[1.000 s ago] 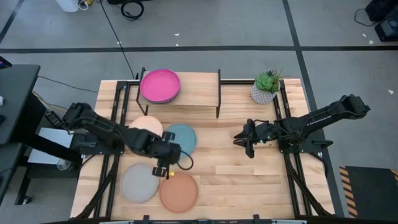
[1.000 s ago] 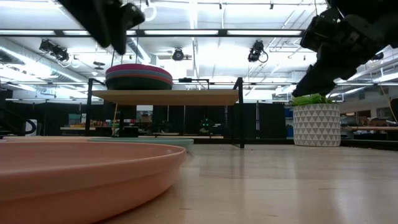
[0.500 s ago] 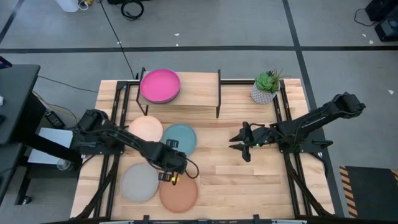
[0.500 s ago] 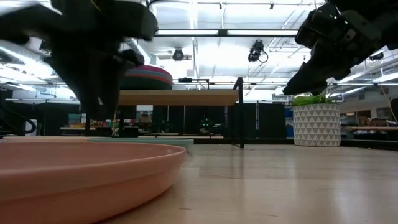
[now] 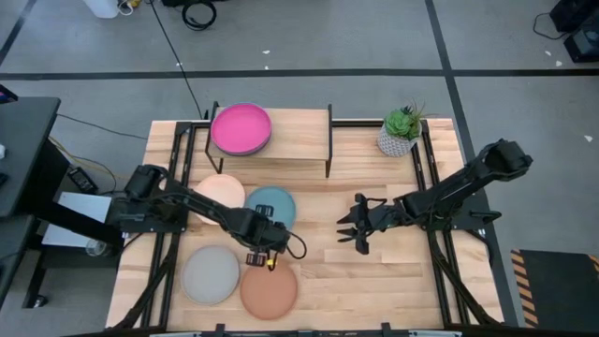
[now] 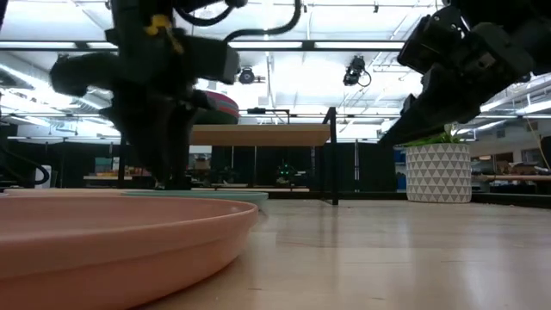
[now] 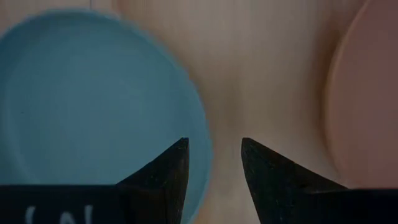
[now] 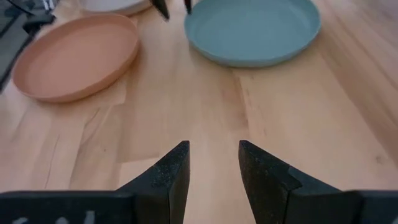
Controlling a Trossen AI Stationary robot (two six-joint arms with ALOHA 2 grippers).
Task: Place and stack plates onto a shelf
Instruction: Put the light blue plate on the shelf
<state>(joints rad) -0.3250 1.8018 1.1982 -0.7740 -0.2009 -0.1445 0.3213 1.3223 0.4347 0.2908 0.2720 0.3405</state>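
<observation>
High view shows the left gripper [image 5: 270,249] low over the tabletop [image 5: 374,271], at the near edge of the light blue plate [image 5: 272,208], between it and the terracotta plate [image 5: 269,288]. In the left wrist view its fingers [image 7: 163,176] are spread, one over the blue plate's rim, the other over bare wood, so the step in hand looks like picking up that plate. Next it would need to come down so the rim sits between the fingers, close, and lift.

The right gripper [image 5: 357,227] waits near the tabletop's middle, fingers parted and holding nothing, pointing toward the blue plate.

The shelf [image 5: 299,131] stands at the far edge. On its left end is a stack topped by the magenta plate [image 5: 241,128]; the low view shows darker plates beneath it. The shelf's right half is bare.

On the tabletop, toward the left edge, also lie a cream plate [image 5: 217,193] and a grey plate [image 5: 211,274].
</observation>
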